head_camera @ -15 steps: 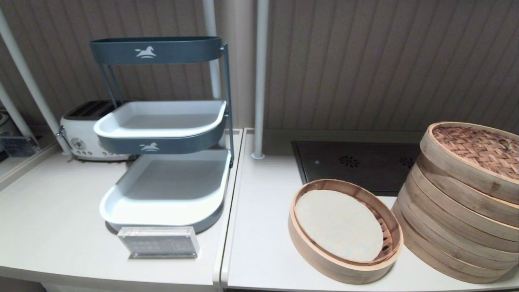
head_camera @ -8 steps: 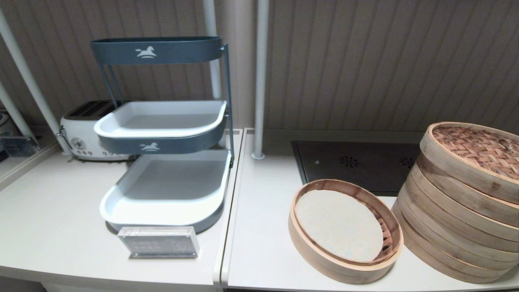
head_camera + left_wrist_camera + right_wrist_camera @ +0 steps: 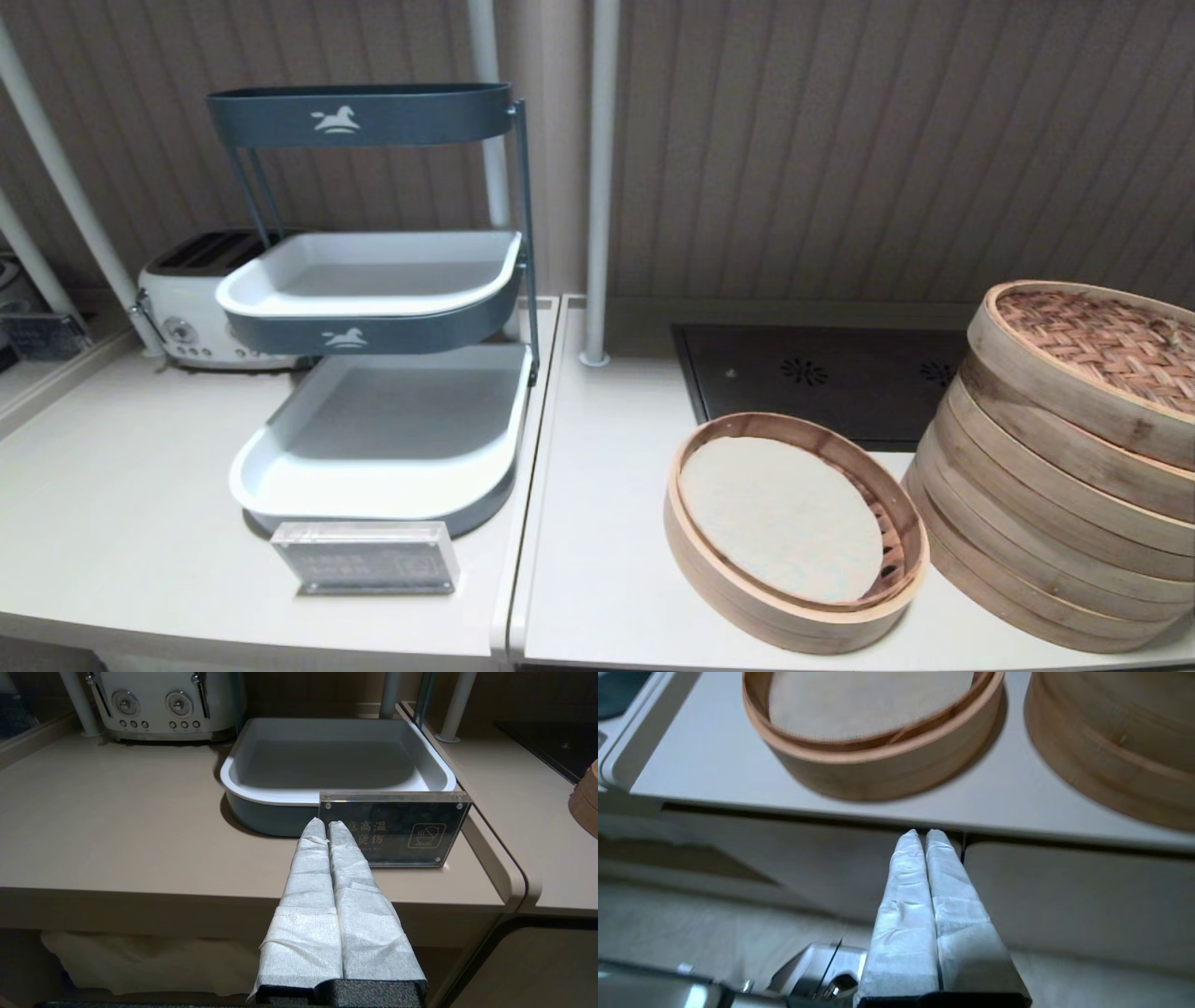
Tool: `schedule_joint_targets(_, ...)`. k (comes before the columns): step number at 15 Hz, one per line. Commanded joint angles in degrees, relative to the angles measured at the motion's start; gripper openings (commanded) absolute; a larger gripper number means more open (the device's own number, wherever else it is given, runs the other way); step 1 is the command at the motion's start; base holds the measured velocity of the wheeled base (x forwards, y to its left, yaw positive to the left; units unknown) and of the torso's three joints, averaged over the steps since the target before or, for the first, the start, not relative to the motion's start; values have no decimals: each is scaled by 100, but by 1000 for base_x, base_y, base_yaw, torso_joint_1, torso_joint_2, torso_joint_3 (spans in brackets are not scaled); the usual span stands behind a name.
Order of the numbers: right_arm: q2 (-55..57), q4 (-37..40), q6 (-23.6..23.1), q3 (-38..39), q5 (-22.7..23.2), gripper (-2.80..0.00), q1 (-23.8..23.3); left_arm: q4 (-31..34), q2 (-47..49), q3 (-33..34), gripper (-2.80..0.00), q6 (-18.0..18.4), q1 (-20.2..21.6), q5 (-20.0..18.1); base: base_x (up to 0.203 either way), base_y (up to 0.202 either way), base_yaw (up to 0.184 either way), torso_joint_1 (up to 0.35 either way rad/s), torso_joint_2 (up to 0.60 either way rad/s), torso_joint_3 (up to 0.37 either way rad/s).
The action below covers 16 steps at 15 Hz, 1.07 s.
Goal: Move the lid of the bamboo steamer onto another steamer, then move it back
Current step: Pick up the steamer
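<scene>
The tall steamer (image 3: 1046,523) of stacked pale rings stands at the counter's right edge, also seen in the right wrist view (image 3: 1111,742). A reddish-brown woven lid (image 3: 1111,345) with a pale rim lies on top of it. The frame edge cuts off the lid's right part, but its handle is in view. The low basket (image 3: 896,560) with a pale liner sits uncovered to its left. Neither gripper shows in the head view. My right gripper (image 3: 923,833) is shut and empty below the counter's front edge, facing the low basket (image 3: 878,765). My left gripper (image 3: 325,823) is shut and empty at the left counter's front edge.
A grey three-tier tray rack (image 3: 373,448) stands on the left counter, with a clear acrylic sign (image 3: 366,557) in front and a white toaster (image 3: 187,299) behind. A black hob (image 3: 822,378) lies behind the low basket. A white pole (image 3: 597,177) rises at the back.
</scene>
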Motion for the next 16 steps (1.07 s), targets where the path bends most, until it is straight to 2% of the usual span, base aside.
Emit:
schedule_joint_targets(1,-683,-620,71,361,-125,-280,287,-3,-2,158,-280,0,0,0,0,0,0,0,0,0)
schedule_joint_targets(4,-1235,-739,125,428,-503,-280,466,-10,-2,158,-280,0,0,0,0,0,0,0,0,0)
schedule_joint_targets(6,-1206,-858,90,478,-803,-280,479,-2,-2,158,-280,0,0,0,0,0,0,0,0,0)
schedule_joint_targets(8,-1206,-1334,-177,601,-1112,-280,479,-10,-2,158,-280,0,0,0,0,0,0,0,0,0)
schedule_joint_targets(11,-1170,-1233,-474,601,-1013,-280,560,-7,-2,158,-280,0,0,0,0,0,0,0,0,0)
schedule_joint_targets(13,-1125,-1186,-483,563,-467,-280,944,-10,-2,158,-280,0,0,0,0,0,0,0,0,0)
schedule_joint_targets(14,-1173,-1168,-493,561,-523,-280,915,-2,-2,158,-280,0,0,0,0,0,0,0,0,0)
schedule_joint_targets(16,-1211,-1166,-544,561,-1129,-280,899,-10,-2,158,-280,0,0,0,0,0,0,0,0,0)
